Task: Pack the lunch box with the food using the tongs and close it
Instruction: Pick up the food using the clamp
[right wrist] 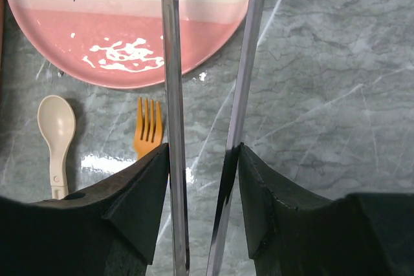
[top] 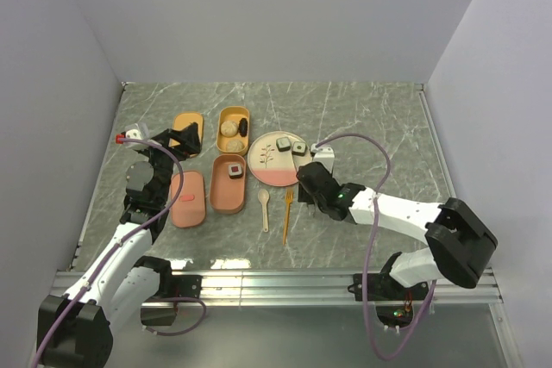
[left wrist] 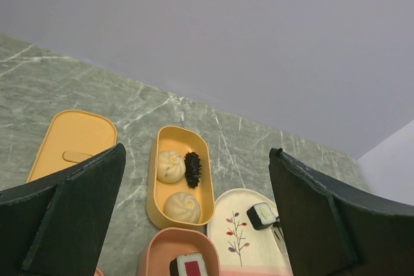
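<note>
My right gripper (right wrist: 200, 159) is shut on the grey metal tongs (right wrist: 171, 63), one finger pressing each arm from outside. The tongs reach over the cream-and-pink plate (top: 269, 171), where two sushi rolls (top: 283, 145) (top: 299, 147) lie. The tongs' tip shows beside one roll (left wrist: 261, 215). The lunch box's yellow tray (left wrist: 154, 189) holds two beige balls (left wrist: 171, 165) (left wrist: 181, 207) and a dark brown piece (left wrist: 192, 169). Its pink tray (top: 226, 200) holds a red-centred roll (top: 235, 171). My left gripper (left wrist: 197, 152) hangs open to the left of the trays, holding nothing.
An orange lid (top: 185, 124) lies left of the yellow tray and a pink lid (top: 187, 199) left of the pink tray. A beige spoon (right wrist: 55, 134) and an orange fork (right wrist: 147, 134) lie just in front of the plate, under my right gripper (top: 309, 180).
</note>
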Controlling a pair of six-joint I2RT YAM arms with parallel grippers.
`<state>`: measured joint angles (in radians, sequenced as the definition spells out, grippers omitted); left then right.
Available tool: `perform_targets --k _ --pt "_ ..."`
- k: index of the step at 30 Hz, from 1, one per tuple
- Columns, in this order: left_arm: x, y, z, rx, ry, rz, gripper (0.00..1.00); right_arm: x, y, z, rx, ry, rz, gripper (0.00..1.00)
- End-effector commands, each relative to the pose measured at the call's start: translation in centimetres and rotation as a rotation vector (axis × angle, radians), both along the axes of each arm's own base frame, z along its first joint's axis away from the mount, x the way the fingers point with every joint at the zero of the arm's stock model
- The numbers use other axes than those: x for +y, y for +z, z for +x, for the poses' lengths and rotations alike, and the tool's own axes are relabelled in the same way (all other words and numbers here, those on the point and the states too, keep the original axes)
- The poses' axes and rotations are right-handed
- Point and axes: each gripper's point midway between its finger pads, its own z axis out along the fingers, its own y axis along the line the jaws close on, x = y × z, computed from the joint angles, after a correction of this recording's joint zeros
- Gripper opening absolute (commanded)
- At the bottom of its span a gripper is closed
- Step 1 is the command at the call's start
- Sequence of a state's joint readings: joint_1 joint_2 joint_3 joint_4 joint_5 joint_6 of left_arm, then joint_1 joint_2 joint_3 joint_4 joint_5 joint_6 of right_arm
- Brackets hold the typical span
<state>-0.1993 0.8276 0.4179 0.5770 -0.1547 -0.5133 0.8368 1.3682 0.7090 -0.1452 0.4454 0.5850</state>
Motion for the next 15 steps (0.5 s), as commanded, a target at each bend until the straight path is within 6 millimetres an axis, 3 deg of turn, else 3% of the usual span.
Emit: perform_targets --k 1,4,15 --pt "0.2 0.88 -0.19 -0.035 0.003 -0.007 0.99 1.7 2.4 1.97 -0.064 0.005 0.059 0.53" --pt "0.2 0.86 -0.22 -0.035 0.003 -0.008 0.99 1.65 2.14 2.03 -0.052 0.001 0.058 0.52" --pt "0.3 1.06 -0.34 -0.042 0.006 -0.01 0.99 1.61 2.09 1.74 -0.033 0.013 0.065 0.33"
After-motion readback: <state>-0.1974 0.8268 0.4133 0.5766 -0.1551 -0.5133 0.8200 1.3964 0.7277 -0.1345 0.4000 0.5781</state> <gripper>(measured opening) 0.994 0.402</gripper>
